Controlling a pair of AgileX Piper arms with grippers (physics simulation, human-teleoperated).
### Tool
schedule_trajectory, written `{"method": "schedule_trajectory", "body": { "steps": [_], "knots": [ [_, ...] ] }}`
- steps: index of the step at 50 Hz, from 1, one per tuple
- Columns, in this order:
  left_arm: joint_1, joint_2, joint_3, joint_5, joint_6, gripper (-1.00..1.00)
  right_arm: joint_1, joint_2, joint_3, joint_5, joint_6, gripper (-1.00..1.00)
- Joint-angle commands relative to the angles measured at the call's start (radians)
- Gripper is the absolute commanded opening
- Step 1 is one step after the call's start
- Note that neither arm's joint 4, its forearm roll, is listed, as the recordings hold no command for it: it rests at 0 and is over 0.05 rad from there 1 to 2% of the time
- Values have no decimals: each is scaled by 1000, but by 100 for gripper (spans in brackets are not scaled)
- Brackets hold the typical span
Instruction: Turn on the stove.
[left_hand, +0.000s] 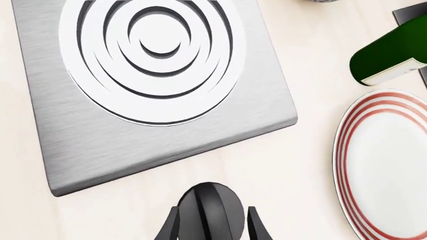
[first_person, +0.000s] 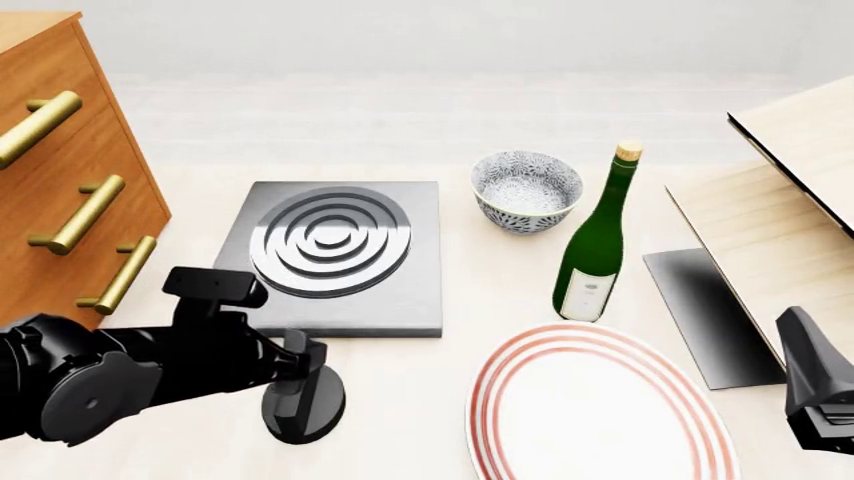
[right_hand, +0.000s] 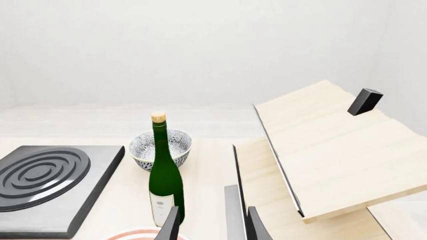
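Observation:
The stove (first_person: 340, 262) is a flat square grey slab with concentric silver burner rings (left_hand: 152, 55), lying left of the table's middle. Its small black round knob (first_person: 304, 408) stands on the table just in front of the slab's near edge. My left gripper (first_person: 302, 375) is lowered over the knob (left_hand: 210, 210); the jaws are open, with one finger on each side and a thin gap beside one of them. At the near right corner my right gripper (right_hand: 210, 227) hangs open and holds nothing. It is far from the stove (right_hand: 50, 182).
A white plate with red rings (first_person: 594, 410) lies near the front, right of the knob. A green bottle (first_person: 594, 250) and a patterned bowl (first_person: 527, 190) stand behind it. At the left is a wooden drawer cabinet (first_person: 60, 170), at the right a tilted wooden board (first_person: 781, 220).

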Motion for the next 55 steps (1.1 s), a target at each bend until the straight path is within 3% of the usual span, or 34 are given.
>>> {"method": "schedule_trajectory", "body": {
  "steps": [1,55],
  "knots": [
    [-4,38,5,-32,-9,100,0,0,0,0,0,100],
    [-41,166,41,-152,-70,100,0,0,0,0,0,100]
  ]
}}
